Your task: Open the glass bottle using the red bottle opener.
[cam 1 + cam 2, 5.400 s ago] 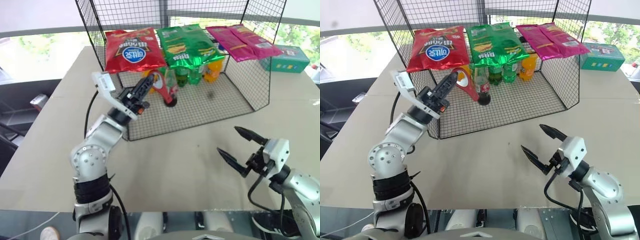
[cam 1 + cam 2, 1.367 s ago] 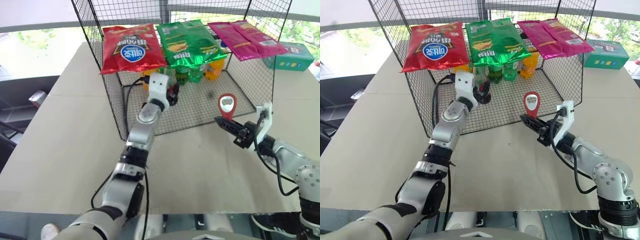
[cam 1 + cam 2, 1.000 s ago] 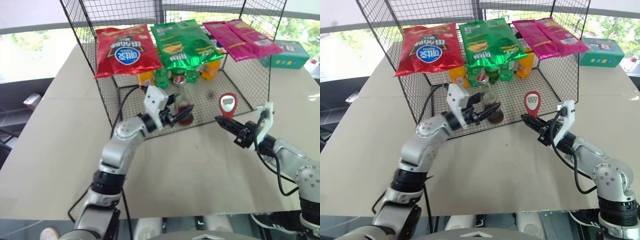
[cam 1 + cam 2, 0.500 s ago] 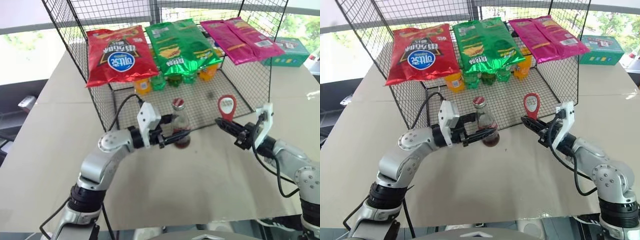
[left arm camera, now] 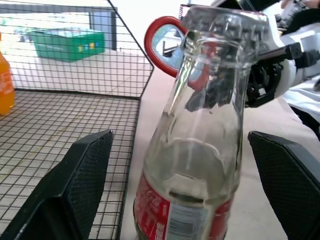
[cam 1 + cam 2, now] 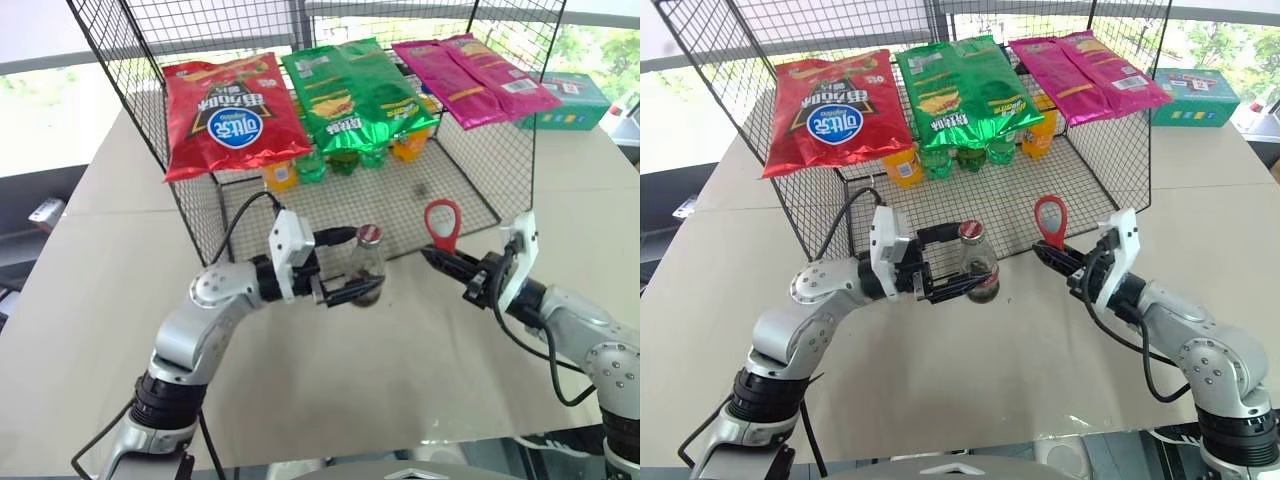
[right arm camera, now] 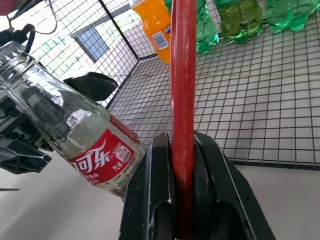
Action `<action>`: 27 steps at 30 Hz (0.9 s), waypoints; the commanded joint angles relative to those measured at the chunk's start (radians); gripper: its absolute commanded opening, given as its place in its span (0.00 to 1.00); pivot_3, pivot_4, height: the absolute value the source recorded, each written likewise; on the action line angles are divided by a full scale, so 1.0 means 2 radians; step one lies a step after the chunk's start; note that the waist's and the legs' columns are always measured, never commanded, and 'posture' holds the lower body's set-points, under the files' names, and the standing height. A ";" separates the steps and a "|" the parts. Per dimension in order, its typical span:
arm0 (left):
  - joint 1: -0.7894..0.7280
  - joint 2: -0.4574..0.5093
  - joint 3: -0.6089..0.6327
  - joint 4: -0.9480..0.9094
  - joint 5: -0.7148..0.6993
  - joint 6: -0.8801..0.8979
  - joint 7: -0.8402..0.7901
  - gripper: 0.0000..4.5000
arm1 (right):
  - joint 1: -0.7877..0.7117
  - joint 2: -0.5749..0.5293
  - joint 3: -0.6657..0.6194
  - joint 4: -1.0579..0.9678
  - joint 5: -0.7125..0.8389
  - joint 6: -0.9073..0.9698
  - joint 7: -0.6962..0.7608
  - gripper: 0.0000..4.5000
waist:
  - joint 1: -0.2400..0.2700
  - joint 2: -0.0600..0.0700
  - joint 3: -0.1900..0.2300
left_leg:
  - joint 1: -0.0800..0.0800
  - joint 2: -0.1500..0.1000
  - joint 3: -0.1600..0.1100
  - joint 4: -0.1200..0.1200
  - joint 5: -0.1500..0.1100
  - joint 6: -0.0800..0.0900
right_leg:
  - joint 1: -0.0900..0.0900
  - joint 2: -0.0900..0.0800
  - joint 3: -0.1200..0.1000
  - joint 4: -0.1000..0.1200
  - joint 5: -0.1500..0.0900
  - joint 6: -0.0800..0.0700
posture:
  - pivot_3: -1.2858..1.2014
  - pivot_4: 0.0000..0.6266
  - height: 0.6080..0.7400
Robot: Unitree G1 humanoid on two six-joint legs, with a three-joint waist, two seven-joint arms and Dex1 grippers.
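**A:** Where do things stand for you?

**B:** Your left gripper (image 6: 345, 268) is closed on the glass bottle (image 6: 366, 266), holding it up off the desk (image 6: 420, 345). Your right gripper (image 6: 452, 267) is clamped on the red bottle opener (image 6: 442, 224), ring upward, near the bottle.

**A:** What's left?

**B:** The cap (image 6: 971, 232) looks still on. You'd need to keep the bottle steady, hook the ring and pry.
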 commanded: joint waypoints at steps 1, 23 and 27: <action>0.020 0.003 -0.038 -0.014 -0.002 -0.008 -0.038 0.99 | -0.001 -0.005 -0.002 -0.028 -0.010 -0.016 0.012 0.00 | 0.000 0.000 0.000 | 0.000 0.000 0.000 0.000 0.000 0.000 | 0.000 0.000 0.000 0.000 0.000 0.000 | 0.52 0.24 1.00; 0.001 -0.006 -0.024 -0.020 0.014 -0.016 -0.020 0.76 | -0.033 -0.020 0.072 -0.051 -0.177 -0.099 0.063 0.00 | 0.000 0.000 0.000 | 0.000 0.000 0.000 0.001 0.000 0.000 | 0.000 0.000 0.000 0.001 0.000 0.000 | 0.52 0.24 1.00; 0.002 -0.004 -0.028 -0.021 0.012 -0.012 -0.020 0.76 | -0.037 -0.018 0.070 -0.046 -0.179 -0.099 0.068 0.00 | 0.000 0.000 0.000 | 0.000 0.000 0.000 0.001 0.000 0.000 | 0.000 0.000 0.000 0.001 0.000 0.000 | 0.52 0.24 1.00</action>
